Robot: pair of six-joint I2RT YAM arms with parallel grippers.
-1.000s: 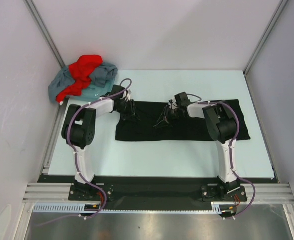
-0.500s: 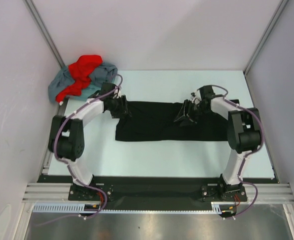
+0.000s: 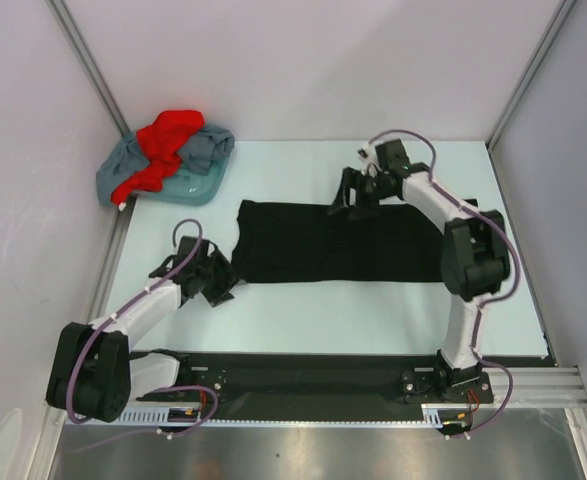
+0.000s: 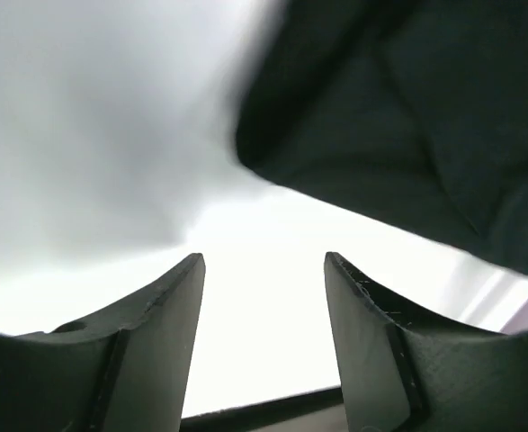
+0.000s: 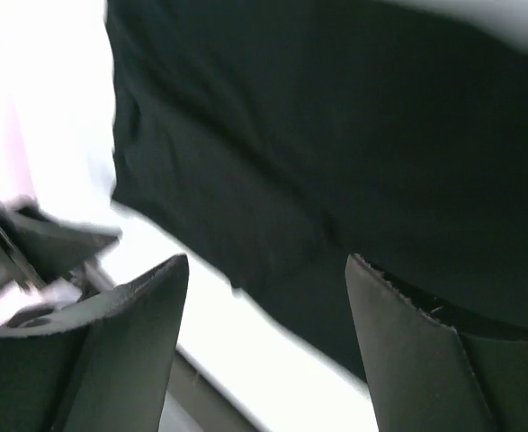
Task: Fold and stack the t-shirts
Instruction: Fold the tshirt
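The left hand [image 3: 216, 283] hangs low over the near-left part of the bench [image 3: 323, 310], just off the near-left corner of the black shirt [image 3: 343, 240]. In its wrist view its fingers [image 4: 151, 351] stand apart, with only pale surface between them and the dark cloth beyond. The right hand [image 3: 356, 196] is at the far edge of that shirt, also spread wide with nothing gripped; black cloth fills the view under it.

The black shirt lies flat in a long band across the middle of the bench. The red shirt [image 3: 168, 140] is crumpled on top of the grey-blue shirt [image 3: 205, 155] in a heap at the far-left corner.

The bench top is pale and smooth. Plain white walls [image 3: 303, 70] close it in on three sides, with grey metal posts [image 3: 88, 65] at the corners. An aluminium rail [image 3: 303, 382] runs along the near edge.
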